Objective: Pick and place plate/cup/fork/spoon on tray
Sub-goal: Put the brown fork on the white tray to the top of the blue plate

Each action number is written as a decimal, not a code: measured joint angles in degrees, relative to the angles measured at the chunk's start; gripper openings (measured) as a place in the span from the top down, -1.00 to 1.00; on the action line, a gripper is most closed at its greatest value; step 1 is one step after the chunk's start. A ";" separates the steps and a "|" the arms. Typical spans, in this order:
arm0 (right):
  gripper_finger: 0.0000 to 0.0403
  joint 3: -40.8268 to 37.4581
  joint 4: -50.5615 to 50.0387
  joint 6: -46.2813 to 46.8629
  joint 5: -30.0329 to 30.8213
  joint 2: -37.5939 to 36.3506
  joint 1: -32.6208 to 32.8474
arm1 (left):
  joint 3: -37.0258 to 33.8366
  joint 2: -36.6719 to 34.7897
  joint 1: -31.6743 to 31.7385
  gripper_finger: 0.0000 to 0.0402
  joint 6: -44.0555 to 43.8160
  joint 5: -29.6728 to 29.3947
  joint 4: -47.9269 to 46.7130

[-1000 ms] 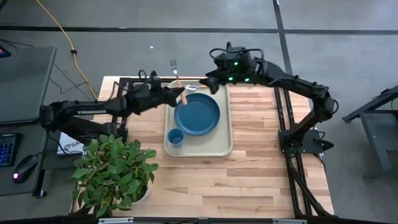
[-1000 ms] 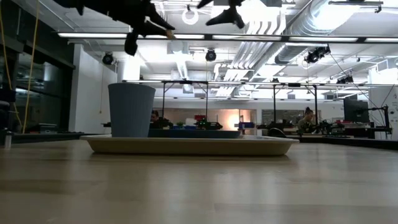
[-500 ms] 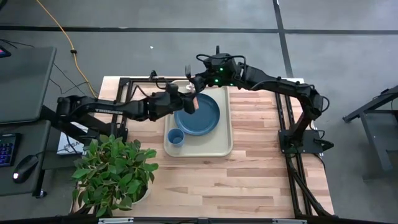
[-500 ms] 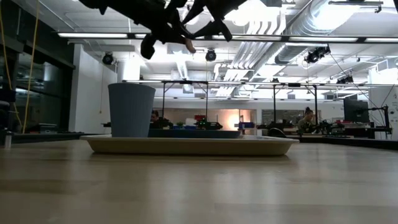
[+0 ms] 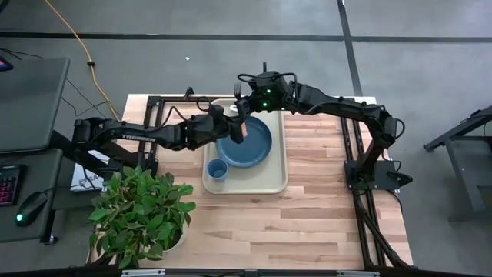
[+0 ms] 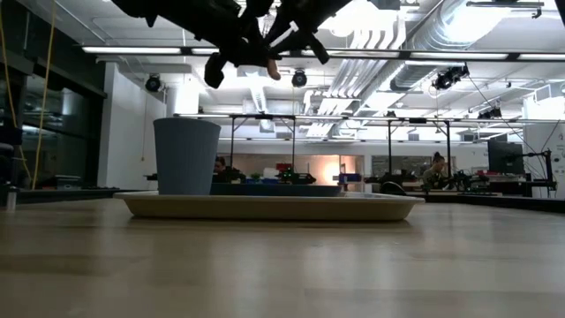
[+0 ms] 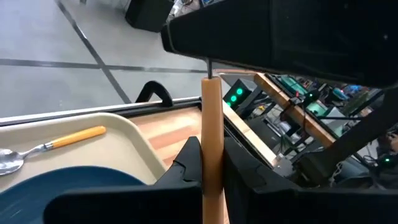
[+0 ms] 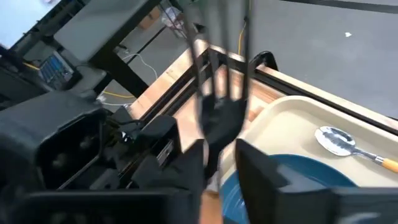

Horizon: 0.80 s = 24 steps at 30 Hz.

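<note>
The fork, with an orange-tan handle [image 7: 211, 124] and silver tines [image 8: 219, 93], hangs in the air over the far part of the beige tray [image 5: 270, 183]. My left gripper [image 5: 233, 128] is shut on its handle. My right gripper [image 5: 244, 106] comes from the right and is closing on its metal end. The dark-blue plate [image 5: 254, 145] and the small blue cup [image 5: 217, 169] stand on the tray. The spoon [image 7: 53, 142] lies flat on the tray at its far edge. My left gripper pinches the fork's orange handle [image 7: 211, 163] between its two fingers, which lie across it and come level from the table's left. The fork is lifted clear of the tray. The handle's free end [image 6: 274, 71] points down toward the near side. My right gripper has its two fingers [image 8: 194, 163] on either side of the fork's metal neck [image 8: 219, 127], just below the tines. It comes from the table's right, a little above my left gripper. The tines stick out past the fingers, away from the handle.
A potted green plant [image 5: 142, 211] stands at the table's near left corner. Bare wooden table [image 5: 330, 200] lies to the right of and in front of the tray. Both arms cross above the plate's far rim.
My left gripper has carried the fork toward the table's right, from beside the tray's far left corner to above the plate's far rim. My right gripper has moved left toward the fork, and its fingers are closing around the metal end.
</note>
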 joint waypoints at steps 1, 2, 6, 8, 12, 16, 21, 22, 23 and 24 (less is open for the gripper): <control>0.73 0.00 0.00 -0.04 -0.08 0.01 0.04 | 0.00 0.00 0.00 0.94 0.26 -0.04 0.02; 0.84 0.02 -0.02 -0.07 -0.18 -0.02 0.07 | 0.00 -0.02 0.00 0.91 0.95 -0.08 0.00; 0.90 0.04 -2.18 -1.34 -0.03 -0.29 -0.16 | 0.00 -0.60 0.38 0.64 3.69 0.96 -0.79; 0.90 0.00 -3.45 -3.14 0.17 -0.54 -0.90 | 0.00 -2.38 1.24 0.50 4.43 3.17 -3.38; 0.97 2.25 -11.18 -10.09 0.18 -1.75 -3.32 | -0.04 -7.57 3.33 0.26 4.95 6.16 -10.91; 0.99 8.50 -19.50 -22.72 0.08 -0.51 -6.35 | 0.01 -16.01 5.24 0.13 5.98 10.21 -14.10; 1.00 18.66 -28.23 -39.58 -0.25 8.14 -10.46 | 0.00 -25.52 5.70 0.09 8.58 11.76 -12.15; 1.00 20.64 -30.41 -42.01 -0.56 10.65 -11.14 | 0.00 -27.08 5.70 0.09 8.95 11.74 -11.83; 1.00 22.28 -31.84 -43.91 -1.07 13.02 -11.68 | 0.00 -28.46 5.68 0.09 9.00 11.74 -11.91; 1.00 23.82 -32.75 -45.42 -1.67 15.49 -12.19 | 0.00 -29.55 5.68 0.09 9.04 11.74 -11.81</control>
